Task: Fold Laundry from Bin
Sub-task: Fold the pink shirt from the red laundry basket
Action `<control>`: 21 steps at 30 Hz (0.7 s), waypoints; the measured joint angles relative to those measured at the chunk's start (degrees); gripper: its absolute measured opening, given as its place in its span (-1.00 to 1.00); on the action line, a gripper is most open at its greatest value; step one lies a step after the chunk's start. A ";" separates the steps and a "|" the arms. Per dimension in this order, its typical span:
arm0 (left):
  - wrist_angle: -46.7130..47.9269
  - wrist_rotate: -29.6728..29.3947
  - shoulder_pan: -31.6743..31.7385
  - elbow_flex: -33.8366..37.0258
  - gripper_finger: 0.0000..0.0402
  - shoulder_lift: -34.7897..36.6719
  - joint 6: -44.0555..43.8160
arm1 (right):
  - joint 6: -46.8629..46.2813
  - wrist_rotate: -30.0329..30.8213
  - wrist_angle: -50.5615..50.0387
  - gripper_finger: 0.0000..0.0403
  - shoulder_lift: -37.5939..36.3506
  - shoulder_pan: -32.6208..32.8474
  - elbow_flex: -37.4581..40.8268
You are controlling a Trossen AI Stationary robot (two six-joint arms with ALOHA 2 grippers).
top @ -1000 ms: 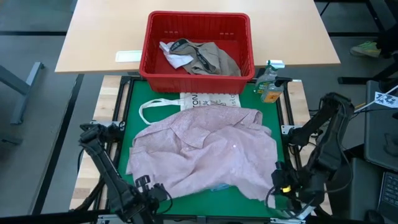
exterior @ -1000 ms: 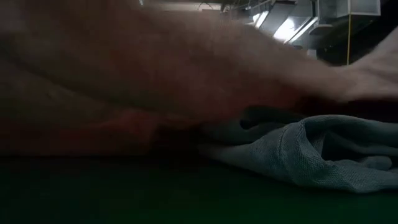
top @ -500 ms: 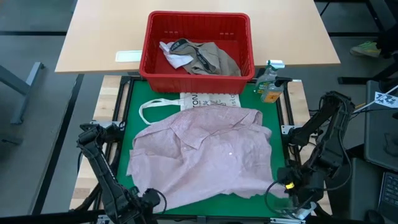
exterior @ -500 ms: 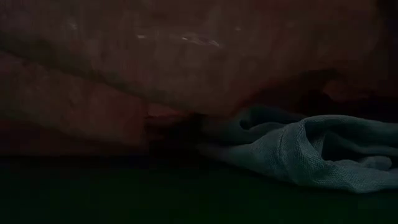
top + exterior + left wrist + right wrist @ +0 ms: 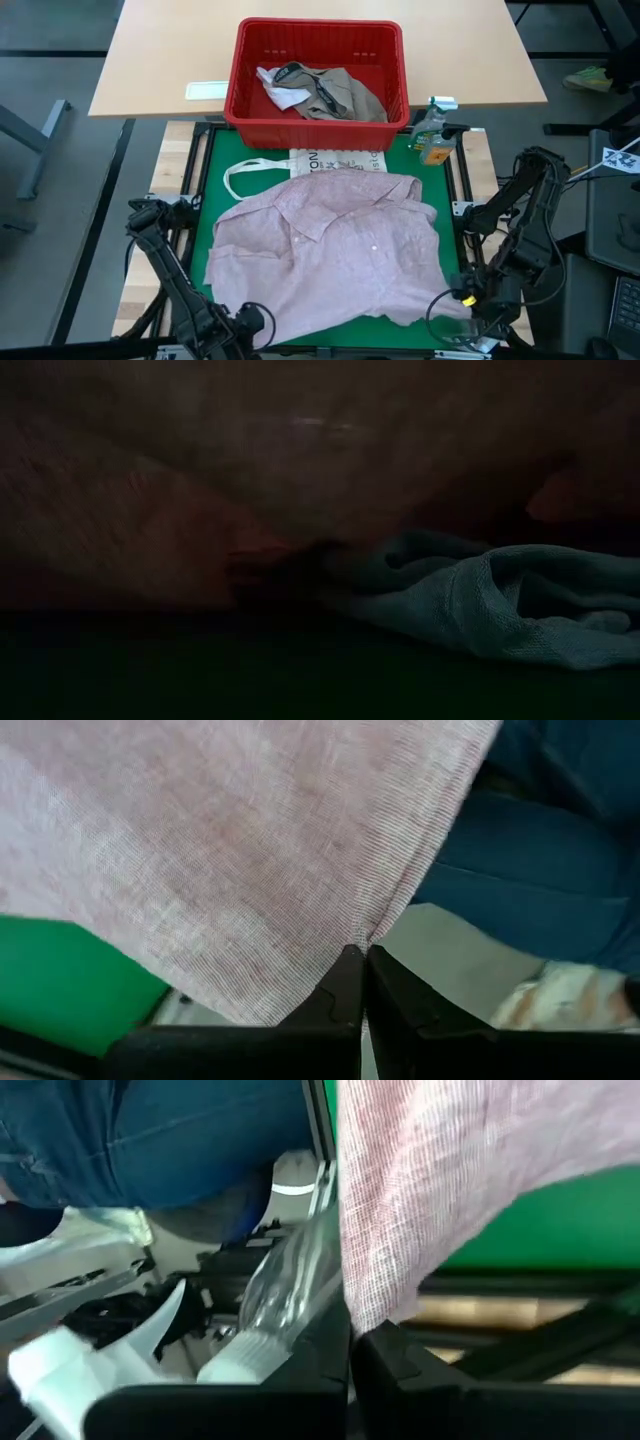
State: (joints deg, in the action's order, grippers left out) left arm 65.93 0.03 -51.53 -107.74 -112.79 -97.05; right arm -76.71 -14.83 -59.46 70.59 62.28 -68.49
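Observation:
A pale pink shirt (image 5: 330,250) lies spread over the green mat (image 5: 215,170), its far part on a white printed tote bag (image 5: 335,160). My left gripper (image 5: 248,322) is shut on the shirt's near left corner, and my right gripper (image 5: 458,300) on its near right corner. In the low view the pink shirt (image 5: 200,510) hangs over a crumpled light blue cloth (image 5: 500,610) that rests on the mat. The red bin (image 5: 320,110) stands at the far edge and holds khaki-grey and white garments (image 5: 330,90). My left gripper pinches the shirt's near left corner (image 5: 372,932) between its two fingers, coming steeply from above. The cloth spreads away from the fingers, lifted off the mat there. My right gripper pinches the near right corner (image 5: 362,1308) between its two fingers, slanting down. The cloth rises from the fingers in a wrinkled fold, above the mat's edge.
A spray bottle (image 5: 432,135) stands at the mat's far right corner. A person in blue jeans (image 5: 540,870) stands beyond the table's near edge, also seen in the right wrist view (image 5: 150,1140). A clear bottle (image 5: 290,1280) lies near that edge.
Both wrists have turned while holding the shirt's near corners. The shirt's near edge has spread toward the table's near edge and sunk. It now covers the blue cloth from above and shuts off the room in the low view. Its far part has stayed put.

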 joint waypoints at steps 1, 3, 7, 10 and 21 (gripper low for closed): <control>-0.94 0.17 0.48 0.00 -1.00 0.00 -1.31 | -0.97 -1.09 0.00 -0.98 0.00 0.00 0.00; -4.67 0.23 1.32 0.00 -1.00 0.00 -1.64 | -2.22 -2.58 -0.02 -0.98 0.00 0.00 0.00; -9.03 0.39 2.25 0.00 -1.00 0.00 0.98 | -2.55 -2.88 -0.04 -0.98 0.00 0.00 0.00; -8.75 1.93 1.99 0.00 -1.00 0.00 1.04 | -2.47 -2.88 -0.04 -0.98 0.00 0.00 0.00; -4.00 8.20 0.51 0.00 -1.00 -0.02 0.05 | -2.36 -3.50 -0.03 -0.98 -0.57 -0.01 0.00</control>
State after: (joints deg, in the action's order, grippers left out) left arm 61.94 8.24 -51.02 -107.74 -112.81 -97.01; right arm -79.07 -18.34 -59.49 70.02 62.27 -68.49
